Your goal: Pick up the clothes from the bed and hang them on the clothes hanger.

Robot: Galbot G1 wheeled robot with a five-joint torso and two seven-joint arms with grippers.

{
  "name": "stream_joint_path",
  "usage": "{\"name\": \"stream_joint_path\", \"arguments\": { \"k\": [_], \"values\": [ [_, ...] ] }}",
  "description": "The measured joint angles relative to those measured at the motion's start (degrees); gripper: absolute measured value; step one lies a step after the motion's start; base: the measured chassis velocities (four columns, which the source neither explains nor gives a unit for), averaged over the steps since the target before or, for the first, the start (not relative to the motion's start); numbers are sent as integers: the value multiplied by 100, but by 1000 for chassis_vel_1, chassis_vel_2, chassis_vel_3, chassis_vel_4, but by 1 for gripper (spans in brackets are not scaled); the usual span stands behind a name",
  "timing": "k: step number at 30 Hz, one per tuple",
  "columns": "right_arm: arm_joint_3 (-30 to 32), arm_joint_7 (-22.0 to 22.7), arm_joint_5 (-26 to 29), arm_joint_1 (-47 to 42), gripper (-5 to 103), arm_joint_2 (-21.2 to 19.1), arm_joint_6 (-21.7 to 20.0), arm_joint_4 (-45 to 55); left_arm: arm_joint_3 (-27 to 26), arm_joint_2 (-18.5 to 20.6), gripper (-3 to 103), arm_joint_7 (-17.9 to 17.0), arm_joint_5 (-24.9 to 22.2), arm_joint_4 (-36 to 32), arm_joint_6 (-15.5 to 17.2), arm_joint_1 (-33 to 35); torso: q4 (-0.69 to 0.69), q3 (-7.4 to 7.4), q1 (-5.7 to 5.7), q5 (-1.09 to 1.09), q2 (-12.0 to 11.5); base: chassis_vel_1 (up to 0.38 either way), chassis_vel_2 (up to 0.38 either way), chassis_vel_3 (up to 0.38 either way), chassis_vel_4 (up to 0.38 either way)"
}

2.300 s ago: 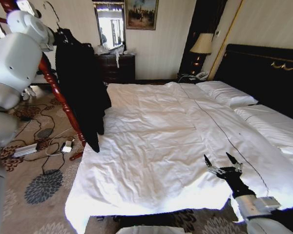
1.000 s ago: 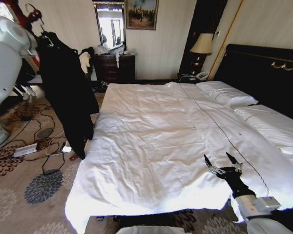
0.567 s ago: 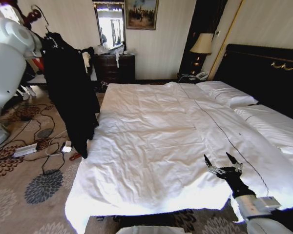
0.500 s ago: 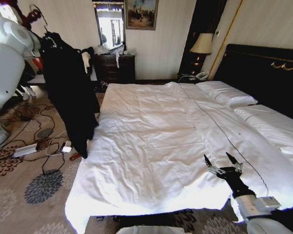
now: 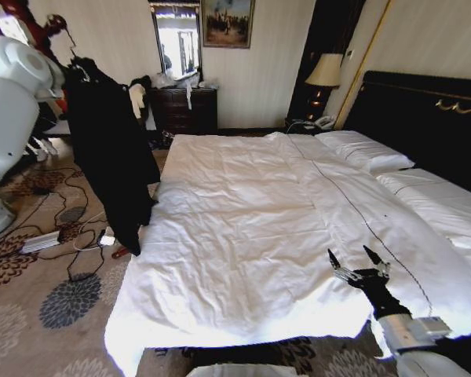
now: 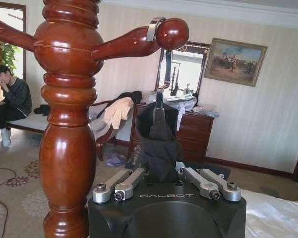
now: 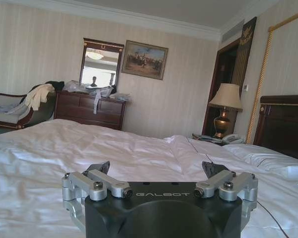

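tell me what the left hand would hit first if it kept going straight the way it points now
Most likely the black jacket: its collar sits right between the left hand's nearly closed fingers, hanging from the hanger hook on the wooden stand's peg. Depth is unclear, so contact may already be there.

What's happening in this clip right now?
The black jacket is off the bed and hangs on the hanger, whose metal hook sits over a peg of the red-brown wooden coat stand. The left pincer is raised close to the jacket's collar, its fingers nearly closed. The right pincer hovers open over the near corner of the bed, holding nothing.
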Motion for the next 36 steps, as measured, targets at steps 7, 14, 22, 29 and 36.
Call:
{"name": "stream_joint_path", "arguments": {
  "k": [7, 14, 22, 29, 36],
  "values": [
    [0, 0, 0, 0, 100, 0, 0, 0, -23, 38, 18, -18, -6, -14, 11, 7, 0, 0, 0, 1, 0, 0, 0, 0, 0],
    [0, 0, 0, 0, 100, 0, 0, 0, -62, 95, 18, -30, -14, -108, 24, 82, -1, 0, 0, 0, 0, 0, 0, 0, 0],
    [0, 0, 0, 0, 100, 0, 0, 0, -108, 112, 18, -67, -4, -186, 19, 170, 0, 0, 0, 1, 0, 0, 0, 0, 0],
    [0, 0, 0, 0, 100, 0, 0, 0, -141, 50, 37, -58, 27, -150, 16, 128, 0, 0, 0, 1, 0, 0, 0, 0, 0],
    [0, 0, 0, 0, 100, 0, 0, 0, -181, 120, 66, -66, 48, -261, 34, 123, 0, 0, 0, 1, 0, 0, 0, 0, 0]
  ]
}}
